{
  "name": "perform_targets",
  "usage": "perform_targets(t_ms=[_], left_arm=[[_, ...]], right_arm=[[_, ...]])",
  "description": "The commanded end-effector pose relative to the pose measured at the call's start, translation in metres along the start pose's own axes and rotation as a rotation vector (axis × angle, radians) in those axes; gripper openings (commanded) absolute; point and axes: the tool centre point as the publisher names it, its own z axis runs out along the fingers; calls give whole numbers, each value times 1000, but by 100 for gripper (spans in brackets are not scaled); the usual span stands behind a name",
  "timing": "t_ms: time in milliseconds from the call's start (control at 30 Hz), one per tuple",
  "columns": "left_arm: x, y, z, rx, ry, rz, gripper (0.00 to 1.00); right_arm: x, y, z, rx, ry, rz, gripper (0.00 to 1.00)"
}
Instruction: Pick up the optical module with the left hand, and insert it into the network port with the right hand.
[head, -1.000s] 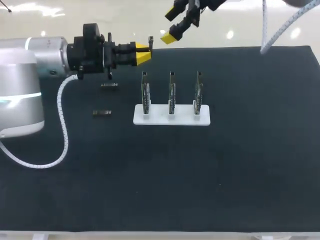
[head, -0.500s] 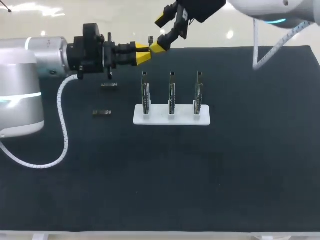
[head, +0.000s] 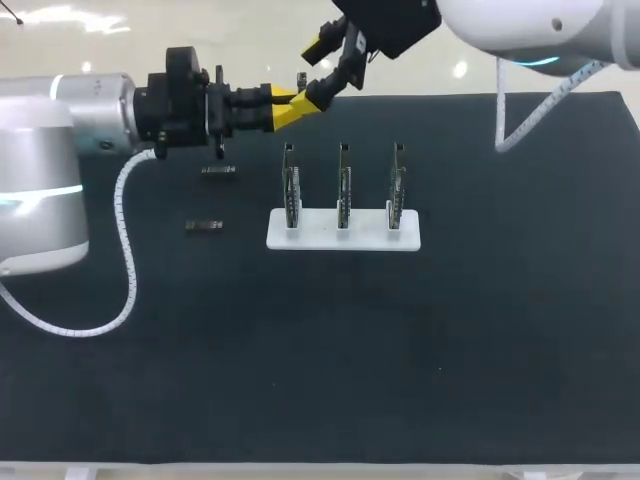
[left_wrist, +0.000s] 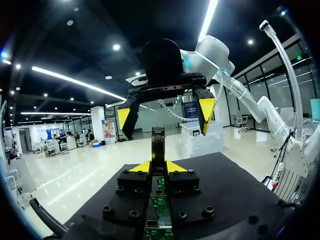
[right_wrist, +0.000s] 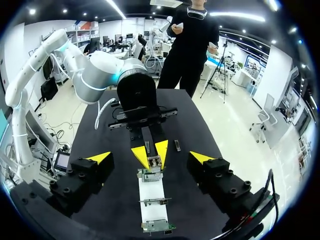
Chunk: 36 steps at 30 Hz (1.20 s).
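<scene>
My left gripper (head: 292, 106) hangs above the back of the table, shut on a slim optical module (head: 300, 80) that sticks out past its yellow tips. In the left wrist view the module (left_wrist: 158, 142) stands upright between that gripper's fingers (left_wrist: 142, 166). My right gripper (head: 317, 68) faces it from the far side, open, one yellow tip on each side of the module's free end without touching it. In the right wrist view the module (right_wrist: 154, 162) lies midway between my wide-open right gripper (right_wrist: 151, 157). Three upright network-port boards (head: 343, 185) stand on a white base (head: 343, 238).
Two more dark modules lie loose on the black mat to the left of the base, one (head: 219, 172) under my left gripper and one (head: 204, 226) nearer the front. The mat's back edge runs just beneath both grippers.
My right gripper has come down and to the left from the back until its open fingers straddle the module's end. The left arm and its module have stayed still.
</scene>
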Motion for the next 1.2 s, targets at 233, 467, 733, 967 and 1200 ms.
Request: perform_targets(t_ms=[233, 467, 733, 967, 1200], left_arm=[[0, -2, 0, -8, -1, 3, 0], [0, -2, 0, -8, -1, 3, 0], [0, -2, 0, -8, -1, 3, 0], [0, -2, 0, -8, -1, 3, 0], [0, -2, 0, -8, -1, 3, 100]], right_arm=[[-4, -1, 6, 7, 4, -4, 46], [-8, -3, 9, 9, 8, -9, 43], [-11, -2, 9, 14, 13, -9, 39], [-13, -2, 8, 15, 17, -10, 0], [-13, -2, 9, 15, 17, -10, 0]])
